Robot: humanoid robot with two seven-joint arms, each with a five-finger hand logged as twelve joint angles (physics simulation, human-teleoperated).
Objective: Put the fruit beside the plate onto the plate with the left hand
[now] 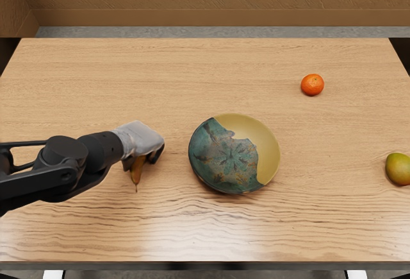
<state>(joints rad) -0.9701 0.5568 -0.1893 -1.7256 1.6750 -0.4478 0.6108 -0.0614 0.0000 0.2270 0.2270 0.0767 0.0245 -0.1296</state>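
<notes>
A round plate (266, 154), glazed teal on its left and mustard yellow on its right, sits at the table's centre. Left of it lies a yellow-brown fruit (136, 171), mostly covered by my left hand (145, 153); only its lower tip with a thin stem shows. The left arm comes in from the left edge, and the hand's dark fingers are curled down around the fruit's upper part. The fruit appears to rest on the wood, roughly 80 pixels left of the plate's rim. The right arm is out of view.
An orange (312, 84) lies at the back right of the table. A green-yellow mango (398, 168) sits at the right edge. A wooden wall runs behind the table's far edge.
</notes>
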